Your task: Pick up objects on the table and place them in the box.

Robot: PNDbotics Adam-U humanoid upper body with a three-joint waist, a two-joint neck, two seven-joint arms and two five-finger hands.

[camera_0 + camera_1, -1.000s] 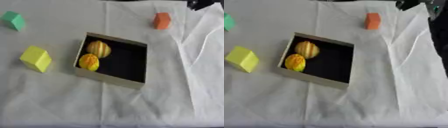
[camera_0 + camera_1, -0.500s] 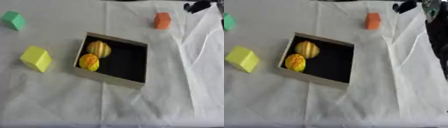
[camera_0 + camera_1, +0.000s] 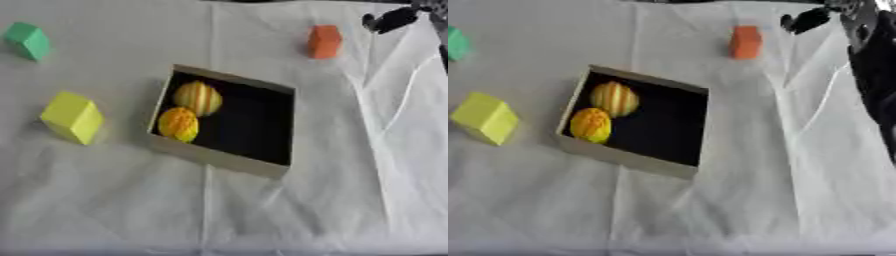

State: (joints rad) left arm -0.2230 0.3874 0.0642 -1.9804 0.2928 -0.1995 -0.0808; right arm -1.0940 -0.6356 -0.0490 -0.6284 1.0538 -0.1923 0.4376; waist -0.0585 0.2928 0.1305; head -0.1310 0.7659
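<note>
A cardboard box with a dark inside lies askew in the middle of the white cloth. Inside it, at its left end, lie a yellow striped ball and an orange-yellow ball. An orange block stands at the far right, a green block at the far left, and a yellow block to the left of the box. My right hand comes in from the upper right corner, open and holding nothing. A dark finger stretches toward the orange block, a short gap to its right. My left hand is out of sight.
My right arm runs dark down the right edge of the right eye view. The white cloth is creased, with folds running down its right side.
My right hand has come a little down and to the left, closer to the orange block. The box, balls and blocks have not moved.
</note>
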